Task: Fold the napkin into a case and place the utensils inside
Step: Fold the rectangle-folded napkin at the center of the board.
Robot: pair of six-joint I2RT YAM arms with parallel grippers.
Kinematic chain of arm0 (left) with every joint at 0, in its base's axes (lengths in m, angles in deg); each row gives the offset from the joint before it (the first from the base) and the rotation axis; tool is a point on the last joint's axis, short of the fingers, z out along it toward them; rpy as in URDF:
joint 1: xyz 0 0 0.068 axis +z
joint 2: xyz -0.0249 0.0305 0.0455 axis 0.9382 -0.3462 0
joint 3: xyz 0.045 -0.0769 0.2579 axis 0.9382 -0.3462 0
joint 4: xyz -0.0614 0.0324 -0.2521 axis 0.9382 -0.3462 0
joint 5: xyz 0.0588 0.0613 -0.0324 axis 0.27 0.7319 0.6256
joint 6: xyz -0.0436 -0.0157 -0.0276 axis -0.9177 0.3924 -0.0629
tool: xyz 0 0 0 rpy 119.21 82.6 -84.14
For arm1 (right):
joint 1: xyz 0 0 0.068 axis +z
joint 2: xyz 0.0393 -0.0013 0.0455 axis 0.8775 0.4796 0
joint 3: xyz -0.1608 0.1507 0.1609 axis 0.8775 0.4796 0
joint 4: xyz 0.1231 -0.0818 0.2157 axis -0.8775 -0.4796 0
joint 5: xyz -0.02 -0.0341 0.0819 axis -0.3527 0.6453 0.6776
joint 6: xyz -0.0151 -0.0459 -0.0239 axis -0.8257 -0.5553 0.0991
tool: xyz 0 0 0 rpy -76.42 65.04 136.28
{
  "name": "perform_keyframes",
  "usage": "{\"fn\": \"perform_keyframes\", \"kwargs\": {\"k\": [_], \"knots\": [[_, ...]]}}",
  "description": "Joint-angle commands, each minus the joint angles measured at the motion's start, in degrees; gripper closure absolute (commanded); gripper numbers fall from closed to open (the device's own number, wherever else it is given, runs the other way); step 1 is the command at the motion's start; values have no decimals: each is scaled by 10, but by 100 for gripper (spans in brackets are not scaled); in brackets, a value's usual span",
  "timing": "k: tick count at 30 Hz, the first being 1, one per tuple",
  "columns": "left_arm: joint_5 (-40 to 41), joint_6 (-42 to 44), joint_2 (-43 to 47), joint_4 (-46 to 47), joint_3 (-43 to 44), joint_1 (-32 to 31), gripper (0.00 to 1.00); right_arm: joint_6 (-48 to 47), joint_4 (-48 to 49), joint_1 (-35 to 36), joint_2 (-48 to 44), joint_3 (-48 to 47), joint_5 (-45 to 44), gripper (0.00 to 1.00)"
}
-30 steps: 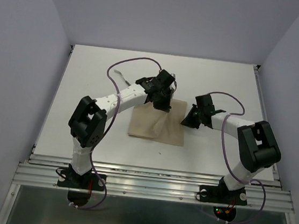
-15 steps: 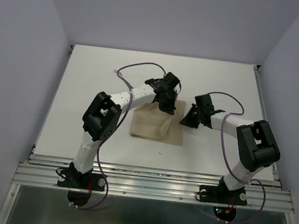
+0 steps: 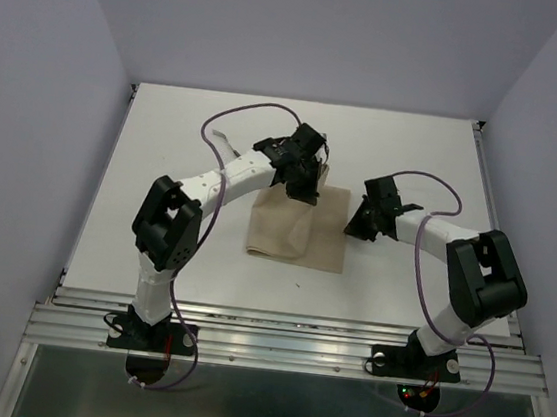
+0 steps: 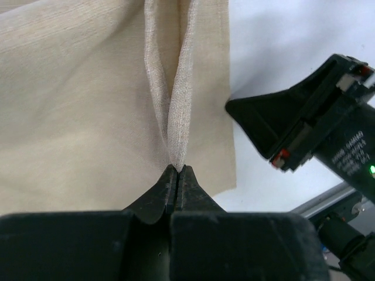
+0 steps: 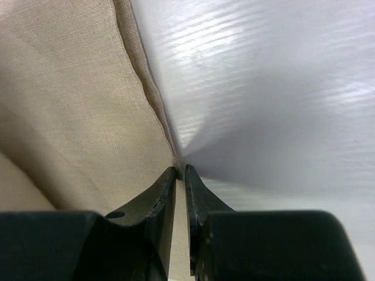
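Napkin (image 3: 298, 235) beige, matte, lying folded, raised pleat pinched by left gripper (image 4: 177, 170), right gripper (image 5: 180, 170) opening at its edge

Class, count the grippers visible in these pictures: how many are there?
2. The left gripper pinches a raised fold of the napkin; the right gripper is opening at the napkin's right edge.

Left gripper (image 4: 177, 173) clamped on a napkin (image 4: 76, 105) fold.
The jaws are pressed together on a raised, pinched ridge of the beige cloth, with flat cloth on either side. The black right gripper (image 4: 249, 114) is just beside the cloth's right edge, over the white table (image 4: 275, 41).
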Motion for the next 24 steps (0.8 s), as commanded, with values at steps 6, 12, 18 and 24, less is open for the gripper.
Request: {"fn": "perform_keyframes", "kwargs": {"k": [6, 12, 18, 24], "knots": [[0, 105, 170, -39, -64, 75, 100, -27, -64, 5, -64, -53, -52, 81], [-60, 171, 187, -29, -117, 127, 100, -32, -27, 5, -42, -77, 26, 81], [-63, 211, 209, -37, -132, 154, 100, -16, 38, 48, 24, -143, 107, 81], [-57, 230, 243, -40, -142, 188, 100, 4, 73, 80, 157, -276, 157, 81]]}}
